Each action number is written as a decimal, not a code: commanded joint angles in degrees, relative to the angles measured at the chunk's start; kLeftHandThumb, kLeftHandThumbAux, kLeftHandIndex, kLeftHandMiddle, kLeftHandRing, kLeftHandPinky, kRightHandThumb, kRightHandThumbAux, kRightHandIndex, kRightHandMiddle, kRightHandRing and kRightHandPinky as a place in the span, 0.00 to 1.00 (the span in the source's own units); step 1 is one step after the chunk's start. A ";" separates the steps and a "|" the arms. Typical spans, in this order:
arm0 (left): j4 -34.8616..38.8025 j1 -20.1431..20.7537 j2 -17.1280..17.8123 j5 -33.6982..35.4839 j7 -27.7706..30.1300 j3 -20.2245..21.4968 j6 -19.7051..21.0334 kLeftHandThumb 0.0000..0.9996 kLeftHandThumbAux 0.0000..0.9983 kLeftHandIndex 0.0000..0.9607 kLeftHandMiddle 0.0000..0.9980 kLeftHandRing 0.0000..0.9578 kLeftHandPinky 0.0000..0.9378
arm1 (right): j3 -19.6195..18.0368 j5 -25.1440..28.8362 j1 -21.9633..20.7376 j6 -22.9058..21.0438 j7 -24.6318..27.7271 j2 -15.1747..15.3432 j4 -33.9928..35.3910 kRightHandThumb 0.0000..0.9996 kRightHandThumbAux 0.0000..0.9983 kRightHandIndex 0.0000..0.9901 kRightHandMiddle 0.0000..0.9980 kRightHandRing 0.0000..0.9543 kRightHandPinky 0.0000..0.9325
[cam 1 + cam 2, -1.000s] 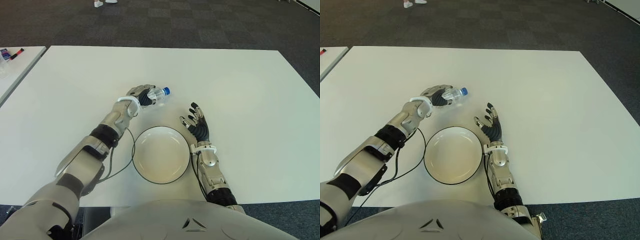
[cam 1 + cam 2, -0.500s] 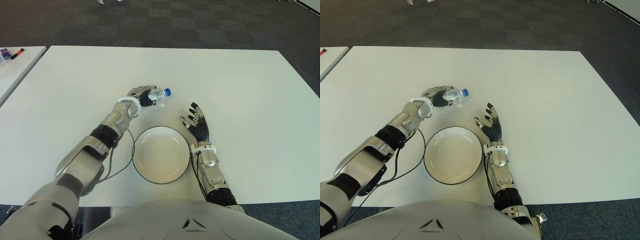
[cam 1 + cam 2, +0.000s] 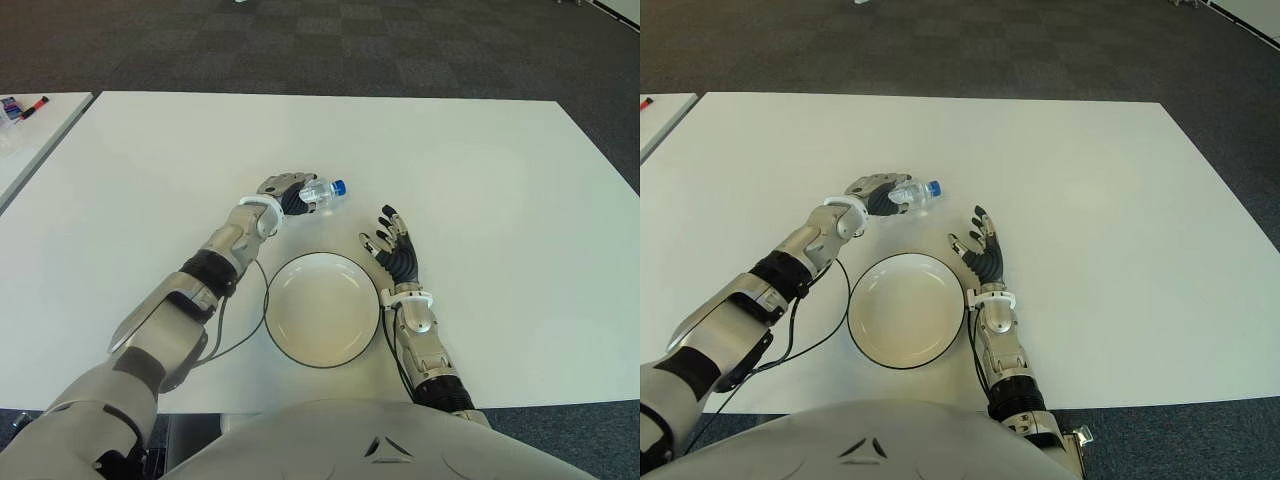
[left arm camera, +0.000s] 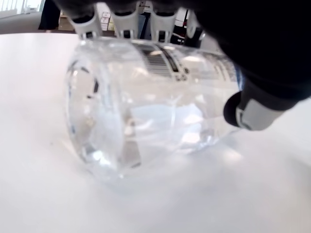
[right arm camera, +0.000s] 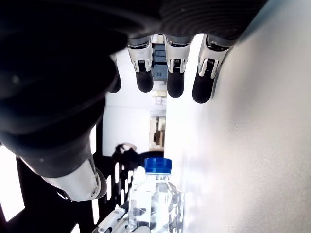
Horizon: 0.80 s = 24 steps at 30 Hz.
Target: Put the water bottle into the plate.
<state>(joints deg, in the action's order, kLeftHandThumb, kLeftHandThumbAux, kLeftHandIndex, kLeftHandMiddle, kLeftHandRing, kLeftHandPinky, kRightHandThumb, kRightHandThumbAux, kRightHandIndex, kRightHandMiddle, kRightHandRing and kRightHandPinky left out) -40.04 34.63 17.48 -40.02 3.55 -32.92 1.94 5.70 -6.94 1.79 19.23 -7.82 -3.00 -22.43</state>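
Bottle shifted slightly, left hand gripping it, body partly hidden by fingers. Right hand spread, empty, beside plate.

Office or lab: grey carpet tiles, large white table, second table alongside.

Left hand reaching out with fingers slightly curled around something, right hand open with fingers spread.
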 commanded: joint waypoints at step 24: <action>-10.23 -0.21 -0.87 -1.39 -1.58 -0.90 -1.67 0.49 0.50 0.00 0.07 0.08 0.13 | -0.22 -0.39 1.79 -2.86 -0.03 -0.30 -0.88 0.27 0.77 0.07 0.08 0.10 0.15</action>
<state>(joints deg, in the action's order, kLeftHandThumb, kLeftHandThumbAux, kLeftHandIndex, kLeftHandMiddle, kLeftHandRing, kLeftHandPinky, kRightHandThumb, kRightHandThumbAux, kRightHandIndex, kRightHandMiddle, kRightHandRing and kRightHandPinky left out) -47.13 35.92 16.78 -40.89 0.88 -32.89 -0.24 5.73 -7.57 2.08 18.70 -7.92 -2.97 -21.85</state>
